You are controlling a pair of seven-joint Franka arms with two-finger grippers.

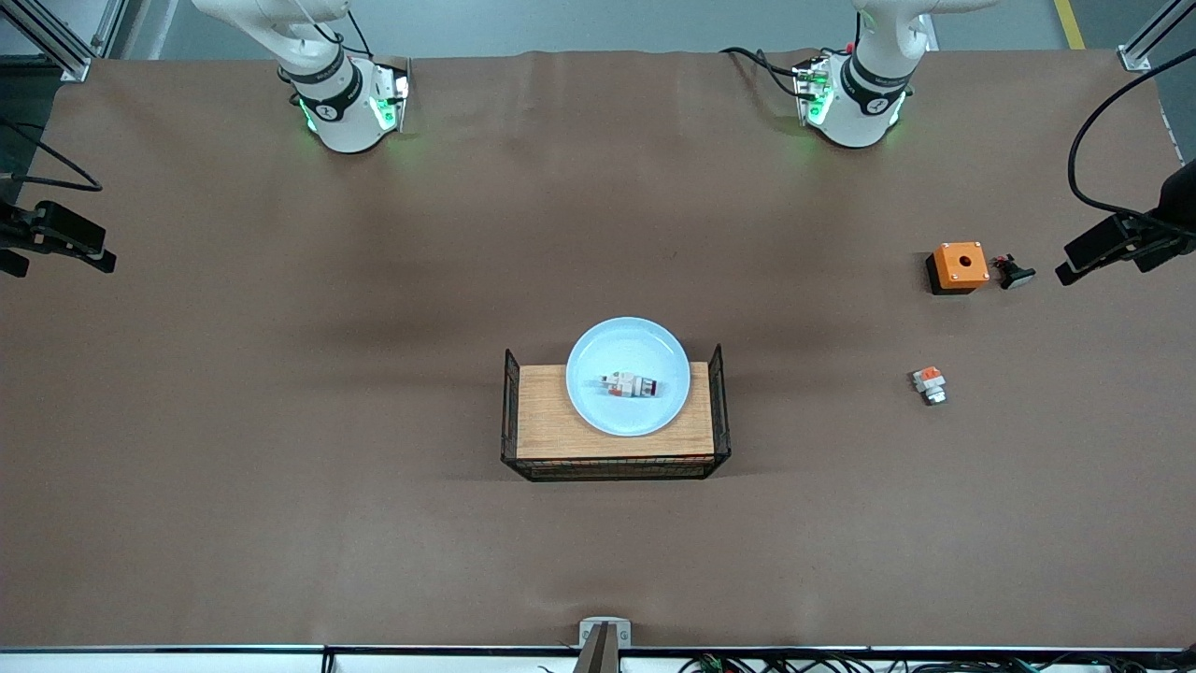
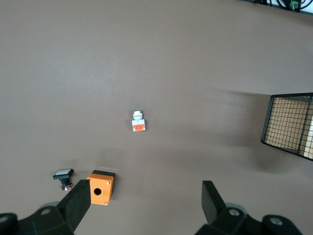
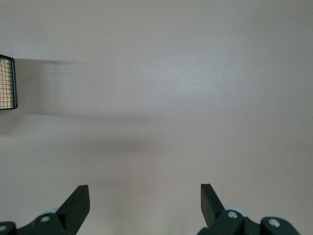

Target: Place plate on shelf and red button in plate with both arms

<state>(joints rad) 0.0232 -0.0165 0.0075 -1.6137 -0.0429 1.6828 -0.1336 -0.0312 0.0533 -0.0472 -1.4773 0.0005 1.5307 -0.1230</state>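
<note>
The pale blue plate (image 1: 628,376) rests on the wooden board (image 1: 547,421) of a black wire rack at the table's middle. The red button (image 1: 631,385) lies on its side in the plate. Both arms stretch out to the sides from their bases at the top of the front view, and their hands show at its left and right edges. In the left wrist view my left gripper (image 2: 145,196) hangs open, high over bare table next to the orange box (image 2: 101,188). In the right wrist view my right gripper (image 3: 145,198) is open over bare brown table. Neither holds anything.
Toward the left arm's end stand an orange box with a round hole (image 1: 959,267), a black-stemmed button with a pale cap (image 1: 1013,272) beside it, and a short orange-and-white piece (image 1: 929,384) nearer the front camera. The wire rack's side (image 2: 291,123) (image 3: 7,82) shows in both wrist views.
</note>
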